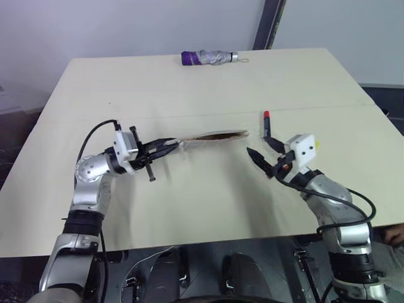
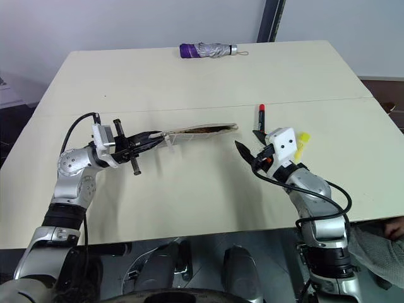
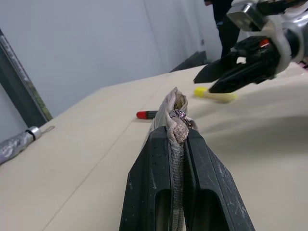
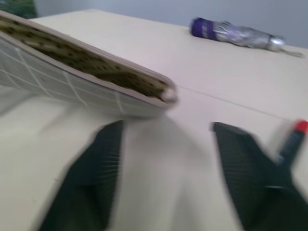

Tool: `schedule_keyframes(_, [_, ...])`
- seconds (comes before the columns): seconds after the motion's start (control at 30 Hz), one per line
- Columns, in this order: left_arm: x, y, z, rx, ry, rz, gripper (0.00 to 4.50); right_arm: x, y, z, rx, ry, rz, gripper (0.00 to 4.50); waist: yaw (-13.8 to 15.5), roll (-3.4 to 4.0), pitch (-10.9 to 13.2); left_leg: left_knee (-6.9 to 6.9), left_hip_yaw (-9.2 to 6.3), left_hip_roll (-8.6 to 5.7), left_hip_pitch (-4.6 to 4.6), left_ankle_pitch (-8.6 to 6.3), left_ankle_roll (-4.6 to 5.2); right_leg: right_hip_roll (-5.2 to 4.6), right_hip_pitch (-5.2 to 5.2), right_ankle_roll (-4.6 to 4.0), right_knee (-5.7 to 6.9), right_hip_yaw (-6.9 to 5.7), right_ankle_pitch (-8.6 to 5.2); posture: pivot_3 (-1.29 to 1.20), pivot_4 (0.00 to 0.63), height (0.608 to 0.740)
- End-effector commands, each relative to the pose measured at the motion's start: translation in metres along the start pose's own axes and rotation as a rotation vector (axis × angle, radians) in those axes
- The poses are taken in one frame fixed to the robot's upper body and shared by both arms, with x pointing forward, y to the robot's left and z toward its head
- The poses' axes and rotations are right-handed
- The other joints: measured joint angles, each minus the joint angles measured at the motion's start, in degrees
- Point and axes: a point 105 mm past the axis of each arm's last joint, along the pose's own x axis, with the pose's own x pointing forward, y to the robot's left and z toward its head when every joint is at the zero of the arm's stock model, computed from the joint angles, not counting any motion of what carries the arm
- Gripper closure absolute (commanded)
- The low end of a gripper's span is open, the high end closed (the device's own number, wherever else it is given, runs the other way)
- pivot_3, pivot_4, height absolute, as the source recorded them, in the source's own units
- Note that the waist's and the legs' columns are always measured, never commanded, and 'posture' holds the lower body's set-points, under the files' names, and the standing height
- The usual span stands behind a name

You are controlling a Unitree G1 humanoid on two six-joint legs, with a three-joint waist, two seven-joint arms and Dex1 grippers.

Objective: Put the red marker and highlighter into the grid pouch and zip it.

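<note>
My left gripper (image 1: pixel 165 149) pinches the grid pouch (image 1: pixel 214 136) by its end, mouth gaping toward my right gripper (image 1: pixel 264 153) — wide open, empty — with the red marker (image 1: pixel 266 125) just beyond its fingertips, lengthwise away, nearer this arm.

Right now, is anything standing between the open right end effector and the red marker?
Nothing visible does. The right end effector is open beside the red marker, with bare table between them; the grid pouch is held up off to the side in the left gripper.
</note>
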Motion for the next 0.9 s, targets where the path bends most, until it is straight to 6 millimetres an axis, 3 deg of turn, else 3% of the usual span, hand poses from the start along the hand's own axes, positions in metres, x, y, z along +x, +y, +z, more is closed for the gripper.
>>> schedule_keyframes(0.03, [-0.003, 0.002, 0.004, 0.043, -0.008, 0.028, 4.5, -0.014, -0.011, 0.016, -0.052, -0.042, -0.072, 0.03, 0.0, 0.0, 0.0, -0.01, 0.0, 0.0, 0.0, 0.0, 0.0, 0.0, 0.0, 0.0, -0.01, 0.0, 0.0, 0.0, 0.15, 0.74])
schedule_keyframes(0.2, [-0.003, 0.0, 0.002, 0.064, 0.003, 0.034, 4.5, -0.047, -0.049, 0.003, -0.084, 0.03, -0.392, 0.03, 0.1, 0.0, 0.0, 0.0, 0.0, 0.01, 0.0, -0.01, -0.01, -0.01, 0.01, 0.0, -0.02, 0.0, 0.0, 0.0, 0.15, 0.74])
schedule_keyframes(0.43, [0.002, -0.003, 0.0, 0.06, -0.006, 0.02, 4.5, -0.069, -0.055, -0.019, 0.037, 0.149, -0.658, 0.03, -0.2, 0.0, 0.0, -0.02, -0.01, 0.04, 0.0, -0.04, -0.07, -0.01, -0.01, -0.02, -0.04, 0.02, -0.01, 0.0, 0.15, 0.74])
schedule_keyframes(0.67, [0.01, -0.005, -0.001, 0.066, -0.017, -0.006, 4.5, -0.06, -0.072, -0.027, 0.245, 0.206, -0.797, 0.03, -0.1, 0.0, 0.0, 0.0, -0.01, 0.05, -0.04, -0.04, -0.07, 0.0, -0.05, -0.06, -0.06, 0.03, -0.02, 0.0, 0.15, 0.74])
schedule_keyframes(0.9, [0.011, -0.005, 0.0, 0.077, -0.014, -0.011, 4.5, -0.052, -0.086, -0.029, 0.245, 0.265, -0.827, 0.03, -0.1, 0.0, 0.0, -0.07, 0.0, 0.03, -0.16, -0.01, 0.0, 0.03, -0.14, -0.03, -0.09, 0.03, 0.0, 0.0, 0.15, 0.74])
